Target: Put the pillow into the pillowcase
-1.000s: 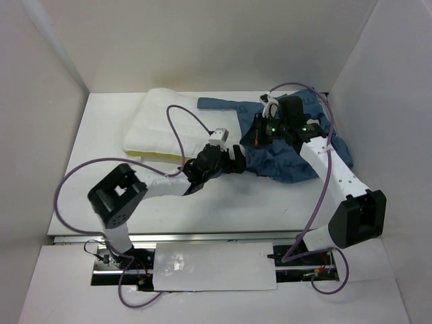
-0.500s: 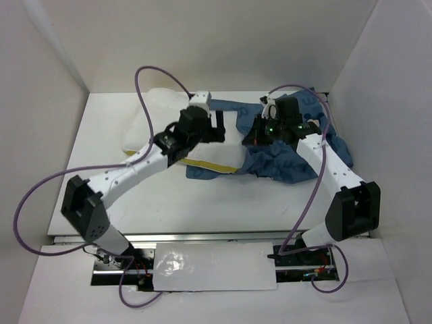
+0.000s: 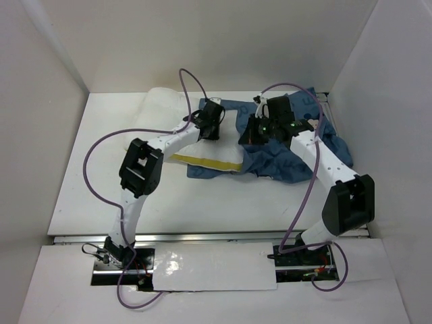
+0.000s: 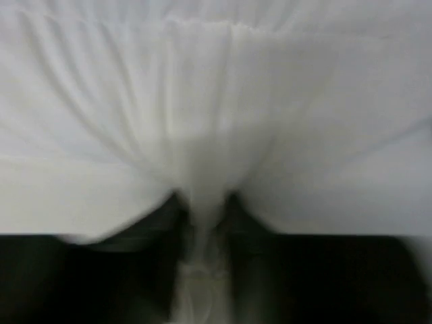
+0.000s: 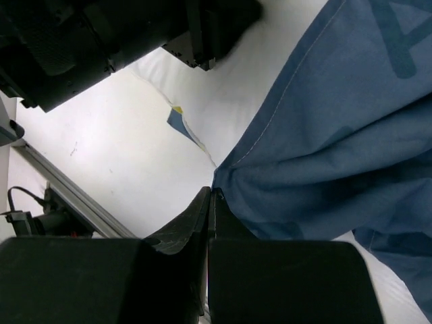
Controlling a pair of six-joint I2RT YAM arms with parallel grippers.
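Note:
The white pillow [image 3: 156, 116] lies at the back left, its yellow-piped edge [image 3: 202, 160] resting on the lower layer of the dark blue pillowcase [image 3: 290, 162]. My left gripper [image 3: 214, 131] presses down on the pillow's right end. In the left wrist view white pillow fabric [image 4: 216, 101] is bunched into a fold between the dark fingers [image 4: 162, 219], so my left gripper [image 4: 202, 209] is closing on it. My right gripper [image 3: 246, 137] is shut on the hem of the pillowcase [image 5: 337, 135], pinched at my right gripper's [image 5: 212, 194] tips high up, off the pillow's right end.
White walls close in the table [image 3: 101, 182] on the left, back and right. A metal rail [image 3: 202, 236] runs along the near edge. Purple cables loop above both arms. The left arm's black wrist [image 5: 121, 34] hangs close to the right gripper.
The left arm swung back and down onto the pillow's right end, and its jaws began closing on pillow fabric. The right gripper kept its hold, barely moving.

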